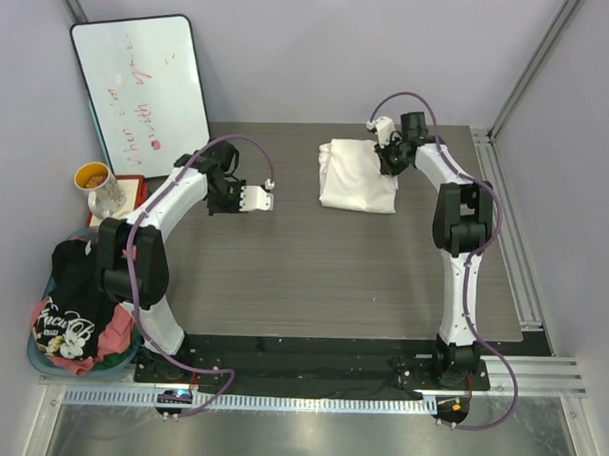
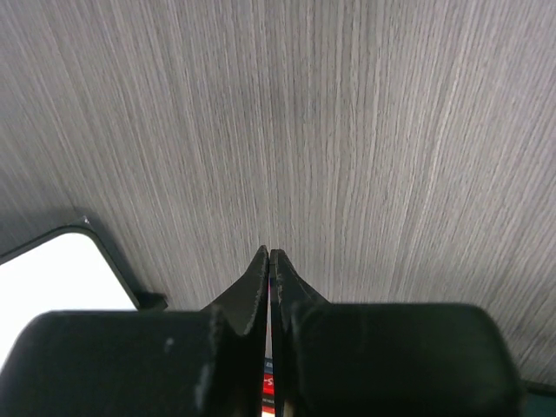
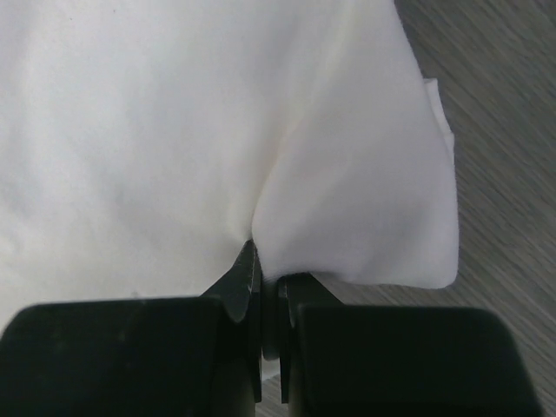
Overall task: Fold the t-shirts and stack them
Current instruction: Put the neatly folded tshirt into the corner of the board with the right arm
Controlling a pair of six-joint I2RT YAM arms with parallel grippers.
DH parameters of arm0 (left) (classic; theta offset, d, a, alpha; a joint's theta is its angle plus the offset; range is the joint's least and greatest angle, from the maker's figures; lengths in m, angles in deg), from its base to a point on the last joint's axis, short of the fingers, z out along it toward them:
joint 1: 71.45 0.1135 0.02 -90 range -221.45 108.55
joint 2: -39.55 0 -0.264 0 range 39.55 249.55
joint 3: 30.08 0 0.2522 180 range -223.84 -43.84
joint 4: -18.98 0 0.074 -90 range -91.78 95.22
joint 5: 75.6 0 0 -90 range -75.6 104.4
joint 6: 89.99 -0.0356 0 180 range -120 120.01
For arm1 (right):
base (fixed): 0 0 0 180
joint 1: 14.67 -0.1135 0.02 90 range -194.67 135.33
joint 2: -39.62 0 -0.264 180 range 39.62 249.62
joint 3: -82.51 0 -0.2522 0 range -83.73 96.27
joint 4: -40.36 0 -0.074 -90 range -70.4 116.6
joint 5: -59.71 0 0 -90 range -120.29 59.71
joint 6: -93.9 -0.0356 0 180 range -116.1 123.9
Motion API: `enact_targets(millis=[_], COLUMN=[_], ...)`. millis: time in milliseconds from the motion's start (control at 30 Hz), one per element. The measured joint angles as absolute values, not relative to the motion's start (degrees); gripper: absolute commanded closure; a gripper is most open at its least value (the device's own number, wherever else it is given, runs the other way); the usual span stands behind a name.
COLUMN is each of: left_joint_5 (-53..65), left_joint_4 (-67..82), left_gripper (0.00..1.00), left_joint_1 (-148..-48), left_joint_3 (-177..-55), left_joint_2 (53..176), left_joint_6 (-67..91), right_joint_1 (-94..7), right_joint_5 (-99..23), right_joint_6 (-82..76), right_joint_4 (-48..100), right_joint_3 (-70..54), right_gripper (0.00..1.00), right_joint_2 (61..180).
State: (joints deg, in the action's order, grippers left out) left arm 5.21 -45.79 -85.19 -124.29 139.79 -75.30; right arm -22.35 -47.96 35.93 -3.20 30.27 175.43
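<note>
Seen from above, a grey wood-grain worktop (image 1: 333, 279) fills the middle of the frame, with two white-and-black robot arms rising from its bottom edge. A white t-shirt (image 1: 358, 177), folded into a rough rectangle, lies on the worktop in the upper middle, a little right of centre. The right arm (image 1: 455, 223) runs up the right side of the frame to the shirt's upper right corner. In its wrist view the right jaws are pinching a raised fold of the white cloth near the garment's edge; fabric fills most of that frame, with bare worktop at the far right. The left arm (image 1: 175, 198) bends across the left of the frame and ends over bare worktop, left of the shirt and well apart from it. The left jaws are pressed together on nothing, with wood grain beneath them and a corner of a whiteboard (image 2: 52, 278) at lower left. At the lower left of the overhead frame, a teal-rimmed basket (image 1: 32, 351) holds a black t-shirt (image 1: 78, 280) with pale lettering, heaped on a pink-red t-shirt (image 1: 116, 329). Above the basket stands a mug (image 1: 104, 189) with orange contents.
</note>
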Motion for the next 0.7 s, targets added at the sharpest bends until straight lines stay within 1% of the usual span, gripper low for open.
enact_targets(millis=[200,367,533,700], left_joint_5=[4.82,4.71,4.55,4.53], left_joint_4=[-46.53,-46.77,-46.92,-46.97], left_gripper=[1.0,1.0,1.0,1.0], left_joint_1=[-85.19,-85.19,-85.19,-85.19], left_joint_3=[-124.29,-124.26,-123.98,-122.8], left_joint_2=[137.11,136.34,136.23,135.45], left_joint_6=[-74.93,-74.89,-74.32,-73.95], right_joint_1=[-17.72,-14.72,-11.62,-9.06], right_joint_5=[-40.58,-35.66,-31.64,-28.77], right_joint_6=[44.49,50.27,53.85,56.73], right_joint_4=[-2.83,-1.0,1.73,3.4], right_joint_3=[31.23,36.25,38.66,38.53], right_gripper=[0.99,0.99,0.99,0.99], right_joint_2=[175.34,176.28,177.38,179.06])
